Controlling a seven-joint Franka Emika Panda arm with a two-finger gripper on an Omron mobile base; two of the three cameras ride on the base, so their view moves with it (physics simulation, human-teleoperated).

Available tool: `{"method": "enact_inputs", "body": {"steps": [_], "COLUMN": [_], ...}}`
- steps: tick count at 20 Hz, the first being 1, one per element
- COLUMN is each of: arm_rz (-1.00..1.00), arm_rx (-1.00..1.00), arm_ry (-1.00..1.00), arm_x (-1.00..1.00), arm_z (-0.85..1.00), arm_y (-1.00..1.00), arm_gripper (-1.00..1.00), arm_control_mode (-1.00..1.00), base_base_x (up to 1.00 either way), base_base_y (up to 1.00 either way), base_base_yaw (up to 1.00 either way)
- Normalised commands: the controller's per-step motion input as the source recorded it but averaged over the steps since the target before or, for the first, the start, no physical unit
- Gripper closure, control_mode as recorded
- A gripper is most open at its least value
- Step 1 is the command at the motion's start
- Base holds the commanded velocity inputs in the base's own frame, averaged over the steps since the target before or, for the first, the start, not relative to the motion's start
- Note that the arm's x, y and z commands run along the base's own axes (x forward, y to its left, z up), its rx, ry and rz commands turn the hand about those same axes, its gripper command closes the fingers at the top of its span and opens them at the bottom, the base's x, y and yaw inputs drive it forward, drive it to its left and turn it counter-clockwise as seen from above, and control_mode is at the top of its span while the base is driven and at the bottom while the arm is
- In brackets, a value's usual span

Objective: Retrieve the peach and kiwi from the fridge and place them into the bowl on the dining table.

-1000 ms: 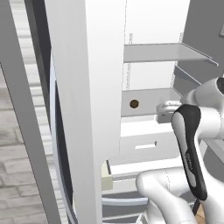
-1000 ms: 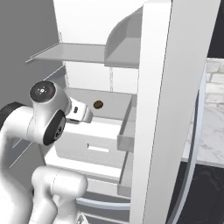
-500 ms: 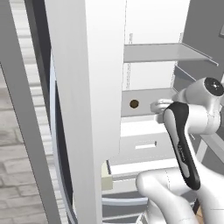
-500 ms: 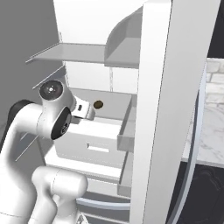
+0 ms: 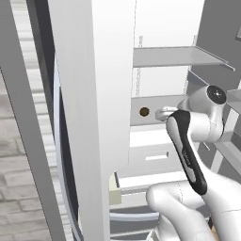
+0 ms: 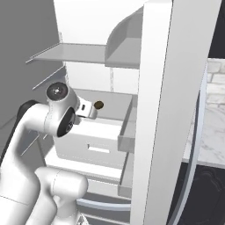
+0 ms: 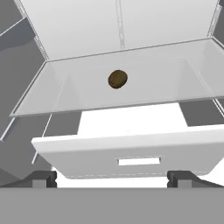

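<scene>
Kiwi [image 7: 117, 79] sits loose on the fridge [image 5: 89, 94] shelf [image 7: 183, 78], at 12 o'clock from your gripper [image 7: 112, 178]. Jaws fully open, holding nothing. Watch it: a finger nudge could roll it rearward, and a low approach could clip the drawer [image 7: 131, 155] front.

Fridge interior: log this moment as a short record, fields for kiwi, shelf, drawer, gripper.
kiwi: lone brown fruit resting on the shelf, untouched
shelf: clear shelf inside the open fridge, just above the drawer
drawer: white drawer below, with a slot handle
gripper: open, facing the kiwi, holding nothing
</scene>
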Motion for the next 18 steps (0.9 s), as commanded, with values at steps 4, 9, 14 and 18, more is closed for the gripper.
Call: {"method": "enact_inputs", "body": {"steps": [4, 9, 14, 18], "arm_rz": [0.00, 0.00, 0.00, 0.00], "arm_rx": [0.00, 0.00, 0.00, 0.00], "arm_ry": [0.00, 0.00, 0.00, 0.00], "arm_x": [0.41, 0.41, 0.41, 0.40], "arm_z": [-0.10, -0.09, -0.15, -0.18], "arm_y": [0.03, 0.00, 0.00, 0.00], "arm_gripper": [-1.00, -1.00, -1.00, -1.00], "arm_control_mode": [-1.00, -1.00, -1.00, -1.00], "base_base_x": [0.00, 0.00, 0.00, 0.00], "base_base_y": [0.00, 0.00, 0.00, 0.00], "base_base_yaw": [0.00, 0.00, 0.00, 0.00]}}
